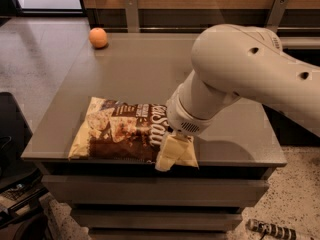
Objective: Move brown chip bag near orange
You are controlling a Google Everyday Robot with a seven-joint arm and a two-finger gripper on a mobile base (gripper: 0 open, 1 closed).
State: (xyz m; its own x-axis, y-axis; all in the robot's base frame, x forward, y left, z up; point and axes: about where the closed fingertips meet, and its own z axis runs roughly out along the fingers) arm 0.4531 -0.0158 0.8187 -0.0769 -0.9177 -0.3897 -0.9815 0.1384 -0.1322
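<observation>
The brown chip bag [120, 131] lies flat near the front edge of the grey table [150, 69], with its cream-yellow ends to the left and right. My gripper [169, 153] is down at the bag's right end, touching it at the table's front edge. The big white arm [240, 79] hides part of that end. The orange [98, 37] sits at the table's far left corner, well away from the bag.
A wooden wall with metal brackets [131, 11] runs behind the table. A dark object [12, 134] stands on the floor at the left. A striped object [272, 230] lies on the floor at the bottom right.
</observation>
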